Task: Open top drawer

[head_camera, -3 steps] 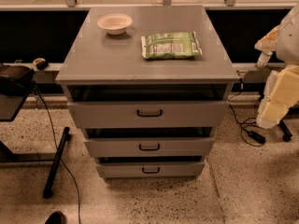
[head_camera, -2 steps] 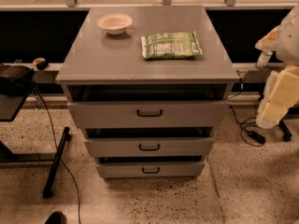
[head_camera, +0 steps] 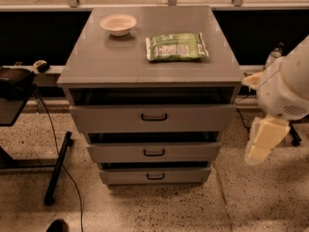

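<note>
Item 1. Landmark: grey flat-topped metal desk (head_camera: 96, 64) with three stacked drawers, facing the camera.

Item 2. Task thing: the top drawer (head_camera: 108, 120), the widest and tallest grey flat front panel, is sitting directly under the desk's top slab. A small black rectangular pull handle (head_camera: 154, 117) is showing at the panel's centre. A dark strip is showing between slab and panel, but no drawer interior is showing, so I am judging it as shut or barely ajar.

Item 3. My cream-coloured claw (head_camera: 261, 141) is hanging off the desk's right side, a little higher than the desk's top and well apart from the handle. It is holding nothing that I can see. It is fully open.

Item 4. Not for use: the narrower grey middle drawer (head_camera: 116, 152) and the narrowest grey bottom drawer (head_camera: 120, 176), both below the top drawer.

Item 5. On the desk's top: a small white round bowl (head_camera: 118, 23) at the rear left and a green foil snack packet (head_camera: 176, 46) near the rear centre.

Item 6. Progress, as I am judging it: nothing done. The reach to the handle, the grip and the pull outward are all remaining.
</note>
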{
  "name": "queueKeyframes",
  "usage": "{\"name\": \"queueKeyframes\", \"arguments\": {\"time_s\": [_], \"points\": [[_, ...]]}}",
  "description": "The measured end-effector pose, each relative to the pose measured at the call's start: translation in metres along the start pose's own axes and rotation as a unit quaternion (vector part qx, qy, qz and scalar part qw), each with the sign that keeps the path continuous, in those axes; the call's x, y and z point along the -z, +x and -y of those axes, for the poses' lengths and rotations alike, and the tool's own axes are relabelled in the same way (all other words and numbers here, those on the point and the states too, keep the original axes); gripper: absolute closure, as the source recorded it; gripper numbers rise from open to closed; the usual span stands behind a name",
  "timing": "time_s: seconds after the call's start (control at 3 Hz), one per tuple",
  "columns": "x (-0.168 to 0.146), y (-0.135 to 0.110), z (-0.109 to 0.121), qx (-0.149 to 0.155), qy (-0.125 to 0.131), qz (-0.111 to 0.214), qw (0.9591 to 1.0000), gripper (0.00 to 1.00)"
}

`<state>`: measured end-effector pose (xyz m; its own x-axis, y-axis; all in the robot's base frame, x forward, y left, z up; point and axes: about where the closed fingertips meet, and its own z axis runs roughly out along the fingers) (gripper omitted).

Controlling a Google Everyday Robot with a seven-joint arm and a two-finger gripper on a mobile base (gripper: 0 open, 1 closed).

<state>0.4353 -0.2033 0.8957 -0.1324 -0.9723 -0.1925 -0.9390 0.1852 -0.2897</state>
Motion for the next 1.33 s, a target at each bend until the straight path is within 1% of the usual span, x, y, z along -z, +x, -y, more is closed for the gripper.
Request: {"name": "queueKeyframes", "arguments": {"time_s": [0.33, 0.67, 1.0, 1.33], "points": [[-0.011, 0.000, -0.003, 0.006, -0.002, 0.001, 1.0000, 0.00], [-0.019, -0.004, 0.000, 0.020, -0.007, 0.006, 0.9998, 0.00], [-0.080, -0.005, 0.006, 0.040, -0.024, 0.028, 0.9985, 0.00], [-0.157, -0.007, 0.027, 0.047, -0.022, 0.033, 0.9981, 0.00]]}}
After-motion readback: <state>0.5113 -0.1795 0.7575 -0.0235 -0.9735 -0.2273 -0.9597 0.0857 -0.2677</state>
